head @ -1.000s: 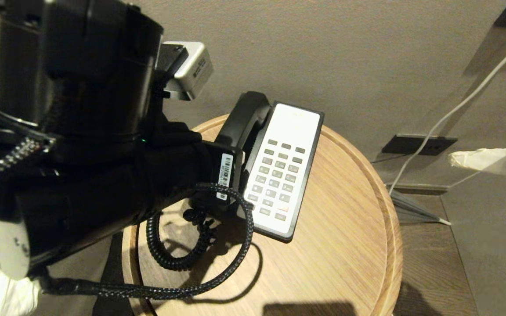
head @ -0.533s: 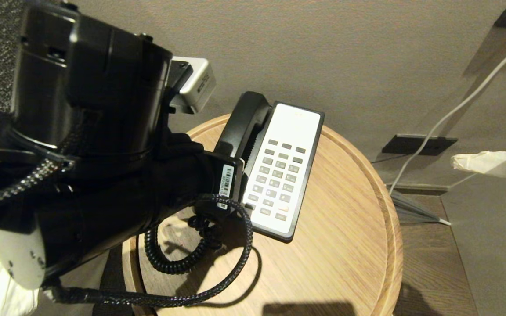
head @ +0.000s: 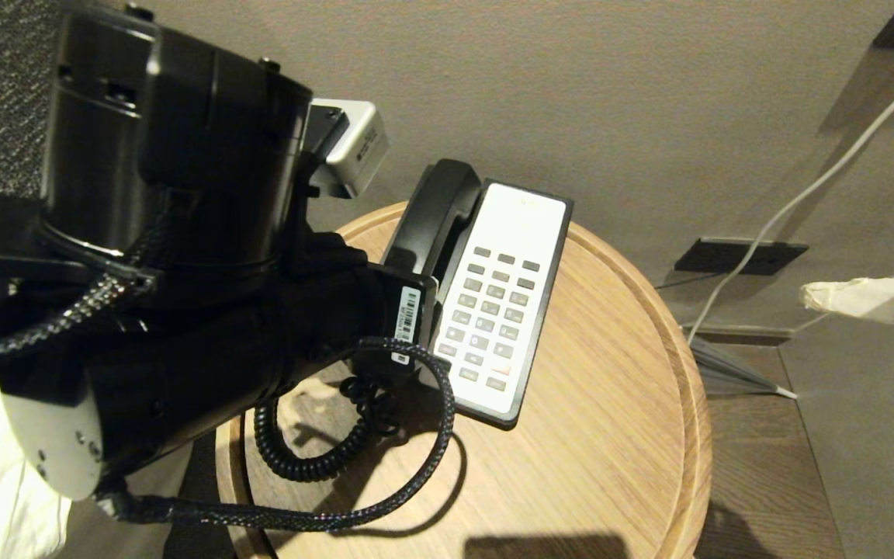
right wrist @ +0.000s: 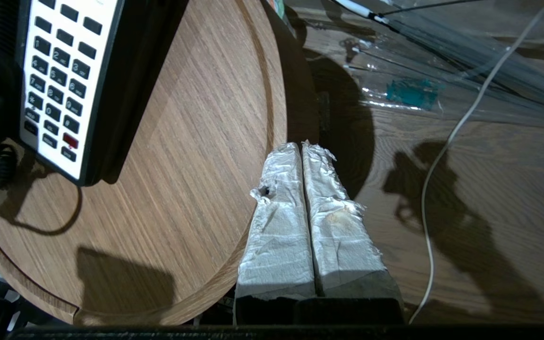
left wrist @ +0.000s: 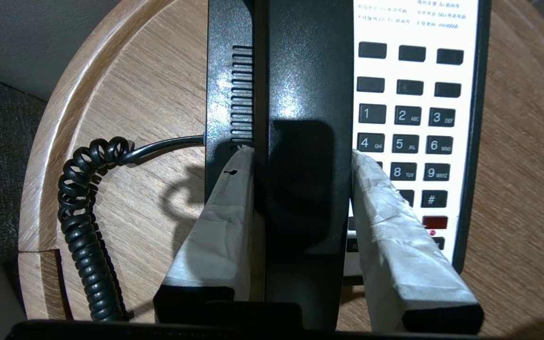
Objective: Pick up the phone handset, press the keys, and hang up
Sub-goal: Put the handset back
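- Nearest to me, the bulky black left arm (head: 168, 310) filled the left of the head view, reaching down over the round wooden table (head: 610, 435).
- The left claw (left wrist: 302, 156) straddled the handset (left wrist: 302, 94), one paper-wrapped finger (left wrist: 220, 222) against each long side, the glossy black bar running straight between them; it was closed on the handset.
- The handset lay along the left side of the phone base (head: 505, 299), next to the white keypad (left wrist: 411, 118), the far end showing past the arm in the head view.
- I could not tell whether the handset rested in its cradle or was raised a little.
- The coiled cord (head: 315, 454) looped on the tabletop by the near end of the phone, beside the arm's braided cable (head: 416, 481).
- Off to the right, the right claw (right wrist: 302, 156) hung beyond the table's edge over the wooden floor (right wrist: 489, 212), its two wrapped fingers pressed together with nothing between them.
- Farther back, a white cable (head: 804, 194) ran across the floor towards the wall.
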{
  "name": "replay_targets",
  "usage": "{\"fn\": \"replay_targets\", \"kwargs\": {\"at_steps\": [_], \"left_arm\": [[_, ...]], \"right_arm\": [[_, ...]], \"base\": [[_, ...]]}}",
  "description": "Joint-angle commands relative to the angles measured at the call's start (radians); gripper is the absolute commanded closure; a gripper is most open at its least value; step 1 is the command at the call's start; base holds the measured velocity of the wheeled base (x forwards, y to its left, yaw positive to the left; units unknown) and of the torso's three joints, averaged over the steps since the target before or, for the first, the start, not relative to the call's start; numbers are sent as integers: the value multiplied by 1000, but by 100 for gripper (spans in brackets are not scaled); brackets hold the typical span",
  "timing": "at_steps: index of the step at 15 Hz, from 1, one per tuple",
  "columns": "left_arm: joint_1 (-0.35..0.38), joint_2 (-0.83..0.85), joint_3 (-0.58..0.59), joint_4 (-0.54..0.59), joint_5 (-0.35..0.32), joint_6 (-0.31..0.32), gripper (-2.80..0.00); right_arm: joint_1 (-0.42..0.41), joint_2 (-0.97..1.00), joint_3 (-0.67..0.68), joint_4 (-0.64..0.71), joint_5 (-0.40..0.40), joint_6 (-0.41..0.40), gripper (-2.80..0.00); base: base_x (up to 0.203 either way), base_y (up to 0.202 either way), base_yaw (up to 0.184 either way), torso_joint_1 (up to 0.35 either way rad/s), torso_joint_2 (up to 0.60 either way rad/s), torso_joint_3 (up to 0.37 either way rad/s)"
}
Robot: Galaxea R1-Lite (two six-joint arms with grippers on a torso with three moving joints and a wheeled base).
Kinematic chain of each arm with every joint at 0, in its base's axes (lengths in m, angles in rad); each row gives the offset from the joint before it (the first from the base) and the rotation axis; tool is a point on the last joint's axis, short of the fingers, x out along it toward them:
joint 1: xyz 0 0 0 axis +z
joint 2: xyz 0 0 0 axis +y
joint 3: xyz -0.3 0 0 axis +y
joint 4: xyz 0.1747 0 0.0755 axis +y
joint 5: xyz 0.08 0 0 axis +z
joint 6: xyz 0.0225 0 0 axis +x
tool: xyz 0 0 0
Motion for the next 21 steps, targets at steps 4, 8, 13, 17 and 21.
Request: {"fn": "replay_targets", "kwargs": {"at_steps": [4,8,13,17,21], "left_arm": [[57,0,15,-12,-47,40,0],[78,6,27,-79,-73,61,0],[78,11,24,-81,-73,61,0],[76,17,33,-81,-74,60,0],[76,24,40,-82,-72,60,0]], "right_arm": [[2,-17,4,8,-1,1,0],[2,-23,4,10,-1,1,0],[4,-21,4,10,-1,1,0],[4,-24,6,11,-1,1,0],[4,-27,7,11,-1,1,0]], "base": [[0,0,0,0,0,0],[0,0,0,0,0,0],[0,0,0,0,0,0],[0,0,0,0,0,0],[0,0,0,0,0,0]]}}
